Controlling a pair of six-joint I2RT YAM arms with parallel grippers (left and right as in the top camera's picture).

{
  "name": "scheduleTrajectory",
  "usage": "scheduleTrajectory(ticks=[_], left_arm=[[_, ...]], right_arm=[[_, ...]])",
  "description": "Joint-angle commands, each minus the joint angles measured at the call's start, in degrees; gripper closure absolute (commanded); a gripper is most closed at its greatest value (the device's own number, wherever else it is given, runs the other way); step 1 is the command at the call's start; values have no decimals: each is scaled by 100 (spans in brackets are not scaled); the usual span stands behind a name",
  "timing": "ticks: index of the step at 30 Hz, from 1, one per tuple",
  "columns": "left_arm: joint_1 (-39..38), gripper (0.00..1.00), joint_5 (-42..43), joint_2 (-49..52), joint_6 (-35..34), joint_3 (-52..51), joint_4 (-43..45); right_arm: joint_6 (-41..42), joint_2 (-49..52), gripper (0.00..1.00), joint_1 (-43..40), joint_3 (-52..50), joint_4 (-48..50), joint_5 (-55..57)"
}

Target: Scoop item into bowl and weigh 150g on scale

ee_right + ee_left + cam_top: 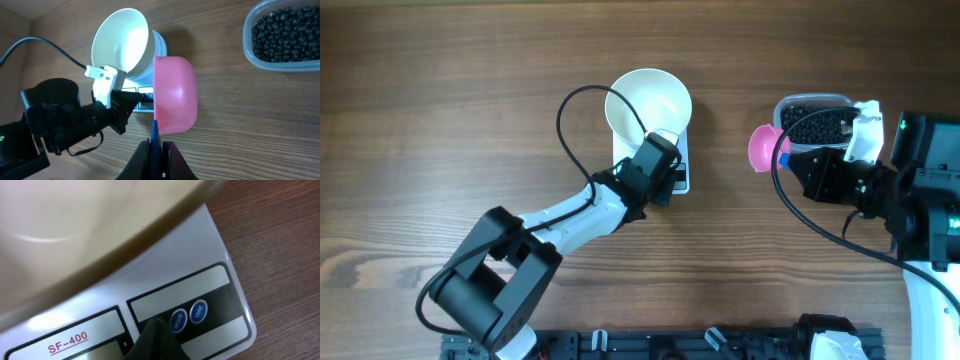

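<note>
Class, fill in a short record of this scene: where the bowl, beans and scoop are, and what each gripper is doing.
bowl: empty, on scale
beans: in clear tub, right of scale
scoop: pink, between scale and tub
left gripper: shut, tip by the scale's buttons
right gripper: shut on scoop

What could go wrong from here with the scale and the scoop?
The shut left gripper sits beside the MODE button and TARE button; it may press the wrong one or shove the scale under the empty bowl. The right gripper holds the pink scoop by its thin handle; loaded with beans, it may tilt and spill.
</note>
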Motion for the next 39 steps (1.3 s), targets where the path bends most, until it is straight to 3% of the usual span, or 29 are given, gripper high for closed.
scheduleTrajectory(ticks=[1, 39], left_arm=[[-7, 96, -118, 103, -199, -48, 151], [-11, 96, -216, 278, -551, -59, -170]], right_arm=[[15, 2, 96, 35, 59, -13, -109], [17, 2, 96, 35, 59, -118, -90]])
